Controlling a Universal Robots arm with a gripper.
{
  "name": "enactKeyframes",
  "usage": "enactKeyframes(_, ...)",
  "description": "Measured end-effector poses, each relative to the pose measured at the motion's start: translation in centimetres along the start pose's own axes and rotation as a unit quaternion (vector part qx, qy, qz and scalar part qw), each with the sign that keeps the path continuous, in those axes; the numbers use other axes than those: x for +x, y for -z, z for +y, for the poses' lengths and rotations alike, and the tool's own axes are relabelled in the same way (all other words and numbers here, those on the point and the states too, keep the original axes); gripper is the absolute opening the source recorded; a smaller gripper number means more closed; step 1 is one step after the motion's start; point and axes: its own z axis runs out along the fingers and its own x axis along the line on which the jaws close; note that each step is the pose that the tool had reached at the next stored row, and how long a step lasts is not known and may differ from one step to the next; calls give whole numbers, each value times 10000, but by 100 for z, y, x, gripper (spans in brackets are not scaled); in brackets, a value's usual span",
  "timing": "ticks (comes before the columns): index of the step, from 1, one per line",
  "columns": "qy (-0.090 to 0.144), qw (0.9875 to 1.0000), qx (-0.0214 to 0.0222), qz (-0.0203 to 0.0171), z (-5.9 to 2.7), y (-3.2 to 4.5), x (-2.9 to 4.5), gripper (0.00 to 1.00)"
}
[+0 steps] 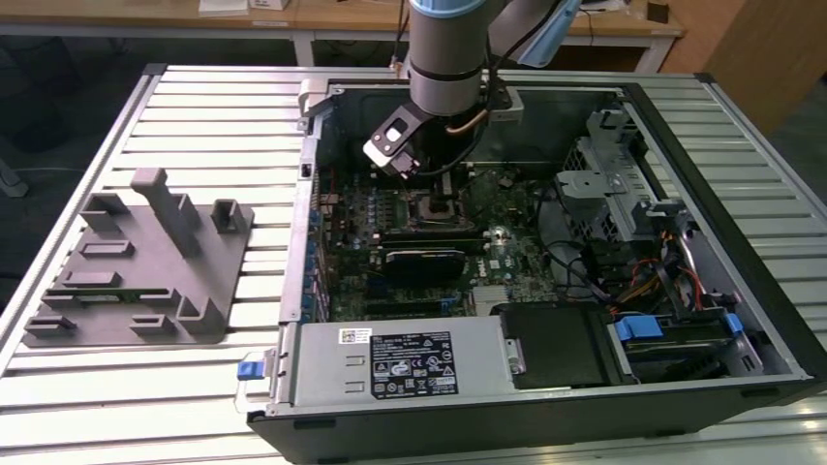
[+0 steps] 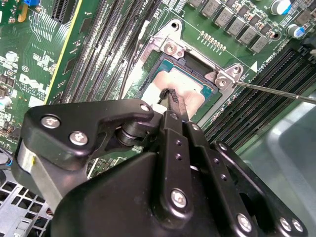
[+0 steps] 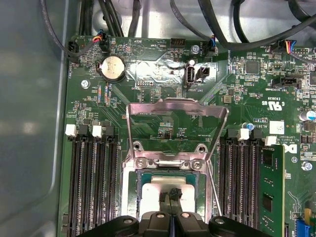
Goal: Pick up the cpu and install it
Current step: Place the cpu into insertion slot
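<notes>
You can see the cpu [image 3: 152, 190] lying flat in the socket [image 3: 170, 162] on the green board [image 3: 148, 84], inside the open computer box [image 1: 517, 426]. Your gripper [image 3: 173, 194] is right over the socket. Its two fingers are pressed together, with their tips at the middle of the cpu's shiny top. The socket's metal lid [image 3: 177, 106] stands open, just beside the socket. The grey block [image 1: 142, 262] sits on the table [image 1: 220, 116], well apart from the socket, on the exterior view's left.

Matt silvery metal cpu [image 2: 190, 89] top
</notes>
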Motion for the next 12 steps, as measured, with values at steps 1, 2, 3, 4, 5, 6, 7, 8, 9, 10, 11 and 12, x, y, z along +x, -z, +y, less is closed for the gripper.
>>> enactKeyframes(1,0,10000,0,1,0,0,0,11)
enactKeyframes(2,0,10000,-1,2,0,3,0,11)
enactKeyframes(3,0,10000,-3,5,1,7,1,11)
enactKeyframes(4,0,10000,-6,9,3,15,2,11)
enactKeyframes(5,0,10000,-3,5,3,30,1,11)
enactKeyframes(6,0,10000,0,1,3,49,0,11)
enactKeyframes(7,0,10000,-1,2,4,63,-1,11)
enactKeyframes(8,0,10000,-1,1,4,78,-1,11)
enactKeyframes(9,0,10000,0,1,5,94,-1,11)
enactKeyframes(10,0,10000,0,1,6,114,-2,11)
enactKeyframes(11,0,10000,-1,1,7,135,-2,11)
enactKeyframes(12,0,10000,0,0,8,156,-2,11)
